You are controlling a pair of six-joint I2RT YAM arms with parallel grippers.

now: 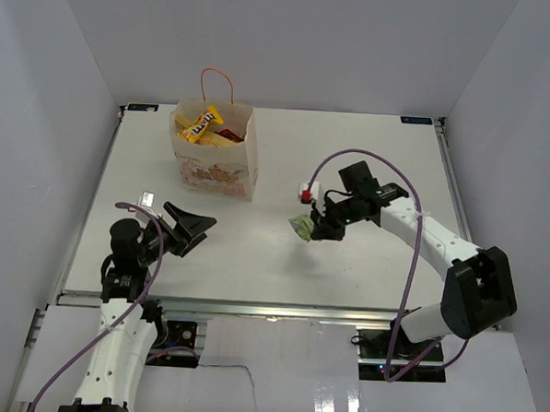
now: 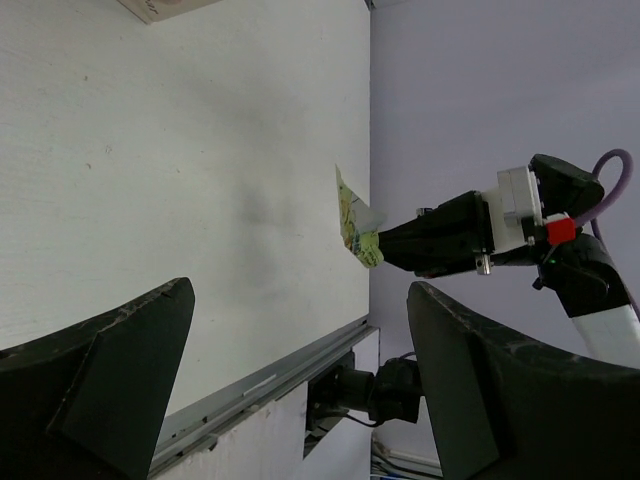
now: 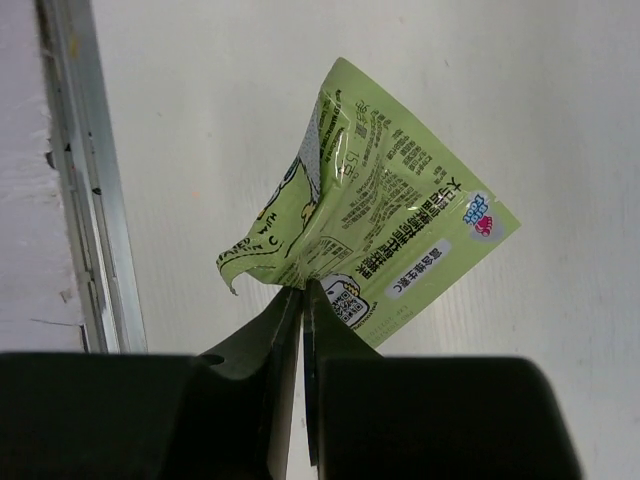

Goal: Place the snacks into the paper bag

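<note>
The cream paper bag stands upright at the back left of the table, its red cord handle up. Inside it I see a yellow candy packet, a red packet and other yellow wrappers. My right gripper is shut on the small green packet and holds it just above the table's middle. The right wrist view shows the green packet pinched at its edge by my right gripper. The left wrist view shows the same packet. My left gripper is open and empty at the left.
A small white piece is part of the left arm's wrist. The table's front rail runs along the near edge. White walls close in the back and both sides.
</note>
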